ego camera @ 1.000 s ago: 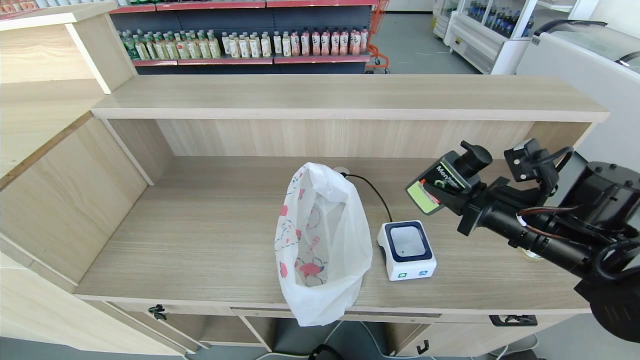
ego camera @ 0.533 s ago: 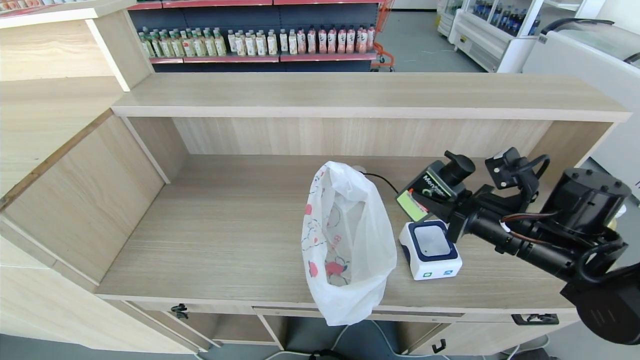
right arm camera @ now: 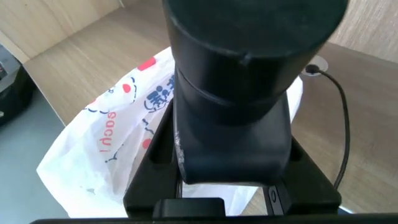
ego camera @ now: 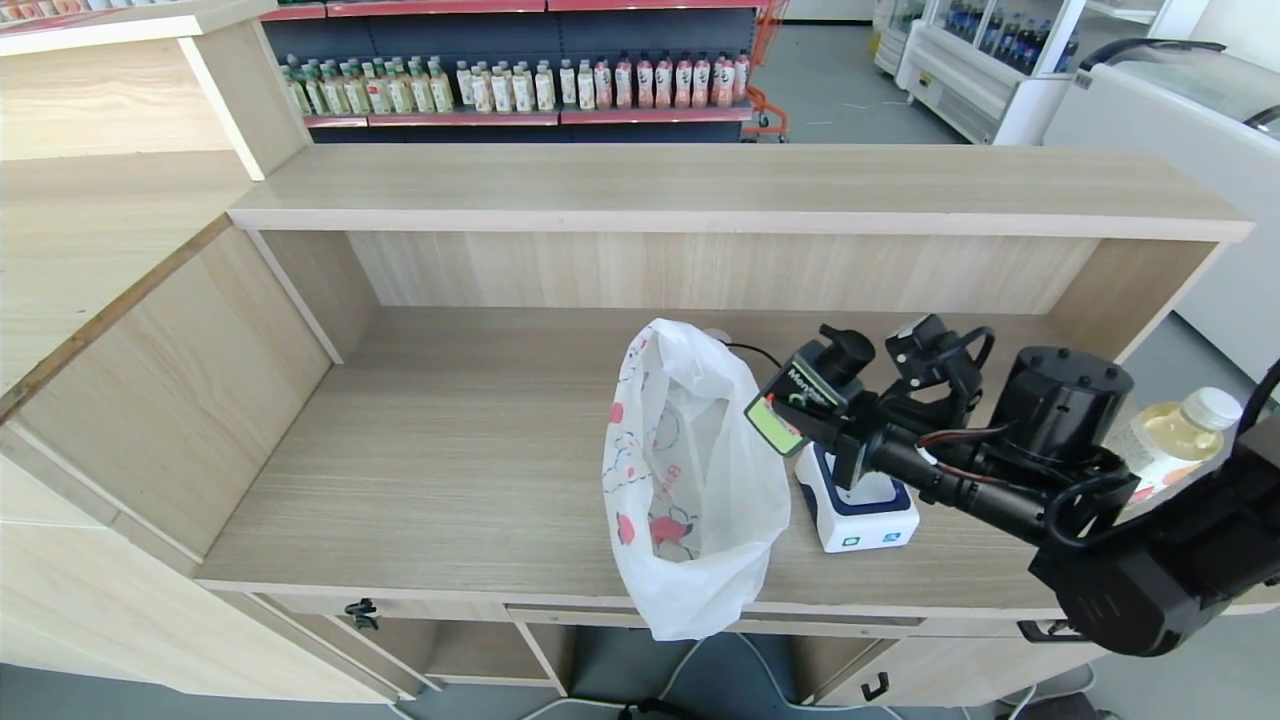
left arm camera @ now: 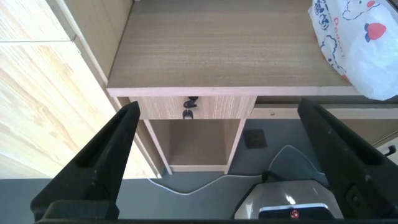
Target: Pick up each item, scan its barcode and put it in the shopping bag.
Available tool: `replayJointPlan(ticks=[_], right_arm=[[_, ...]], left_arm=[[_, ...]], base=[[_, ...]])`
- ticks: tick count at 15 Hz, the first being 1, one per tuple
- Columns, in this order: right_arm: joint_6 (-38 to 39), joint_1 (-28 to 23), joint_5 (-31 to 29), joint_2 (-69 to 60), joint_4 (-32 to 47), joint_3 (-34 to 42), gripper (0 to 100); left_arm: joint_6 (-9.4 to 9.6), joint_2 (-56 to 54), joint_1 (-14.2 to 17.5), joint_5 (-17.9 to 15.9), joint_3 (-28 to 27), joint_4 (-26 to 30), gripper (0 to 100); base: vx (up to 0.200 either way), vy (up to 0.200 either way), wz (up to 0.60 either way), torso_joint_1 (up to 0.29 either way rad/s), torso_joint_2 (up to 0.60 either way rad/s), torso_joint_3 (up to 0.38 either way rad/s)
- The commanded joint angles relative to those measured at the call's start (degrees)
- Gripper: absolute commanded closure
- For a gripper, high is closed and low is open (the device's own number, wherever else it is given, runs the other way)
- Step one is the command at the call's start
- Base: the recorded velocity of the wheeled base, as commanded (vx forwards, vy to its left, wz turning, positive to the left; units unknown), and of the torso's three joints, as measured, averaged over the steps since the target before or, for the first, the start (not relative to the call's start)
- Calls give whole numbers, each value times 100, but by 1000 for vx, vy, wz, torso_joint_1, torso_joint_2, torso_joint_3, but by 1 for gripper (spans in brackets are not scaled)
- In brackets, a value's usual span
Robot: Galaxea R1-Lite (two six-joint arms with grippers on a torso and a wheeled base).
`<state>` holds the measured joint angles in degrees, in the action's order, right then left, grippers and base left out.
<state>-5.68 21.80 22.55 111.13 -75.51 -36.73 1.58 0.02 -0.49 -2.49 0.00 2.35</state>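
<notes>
A white shopping bag (ego camera: 690, 470) with red prints stands open near the counter's front edge, and it also lies under the item in the right wrist view (right arm camera: 118, 149). Just right of it sits the white barcode scanner (ego camera: 865, 512). My right gripper (ego camera: 838, 408) is shut on a black capped container (ego camera: 808, 395) with a green label, tilted above the scanner and close to the bag's right rim. In the right wrist view the container (right arm camera: 242, 93) hangs over the bag's opening. My left gripper (left arm camera: 217, 162) hangs open above the counter's front edge, holding nothing.
A clear bottle (ego camera: 1172, 440) of yellowish drink with a white cap stands at the counter's far right. The scanner's black cable (ego camera: 755, 355) runs to the back wall. A raised shelf (ego camera: 740, 190) overhangs the back; the wooden counter (ego camera: 450, 450) is bare left of the bag.
The head camera has shifted. My right arm has carried the container leftward, from right of the scanner to above it beside the bag. The bottle at the far right has come into view.
</notes>
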Motion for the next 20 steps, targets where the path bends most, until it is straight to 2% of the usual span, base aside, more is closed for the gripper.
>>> replayJointPlan(ticks=[1, 5, 9, 15, 20], right_arm=[[-30, 220, 4, 427, -43, -89, 100], [-689, 246, 56, 1025, -131, -212, 100], [-715, 237, 56, 1570, -157, -590, 100], [-794, 396, 83, 2229, -104, -1539, 100], [-996, 536, 65, 2554, 142, -1899, 100]], left_arm=[[0, -2, 5, 3, 0, 2, 0], [0, -2, 5, 3, 0, 2, 0], [0, -2, 5, -6, 0, 2, 0], [0, -2, 5, -6, 0, 2, 0], [0, -2, 14, 3, 0, 2, 0]], base=[[0, 0, 0, 0, 0, 0], [0, 0, 0, 0, 0, 0], [0, 0, 0, 0, 0, 0], [0, 0, 0, 0, 0, 0], [0, 0, 0, 0, 0, 0]])
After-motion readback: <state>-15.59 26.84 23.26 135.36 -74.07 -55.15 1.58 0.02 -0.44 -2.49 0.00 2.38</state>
